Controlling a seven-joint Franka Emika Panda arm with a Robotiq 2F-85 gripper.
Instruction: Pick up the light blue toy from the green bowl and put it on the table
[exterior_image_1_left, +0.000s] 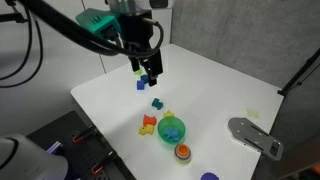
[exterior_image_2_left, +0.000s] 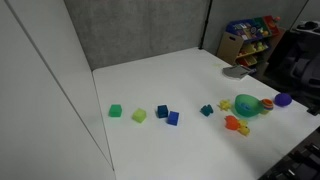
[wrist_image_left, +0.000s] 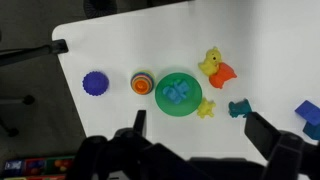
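Looking down, we see the white surface (exterior_image_1_left: 230, 85) carrying everything. Our tool (wrist_image_left: 200, 135) hangs above it, jaws spread wide and gripping nothing. The green bowl (wrist_image_left: 161, 102) sits just beside a small orange dish (wrist_image_left: 142, 83), and the light blue toy (wrist_image_left: 178, 95) lies inside the bowl.

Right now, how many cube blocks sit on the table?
4, in a row apart from the green bowl: green cube, yellow-green cube, dark blue cube, blue cube. Others may be hidden.
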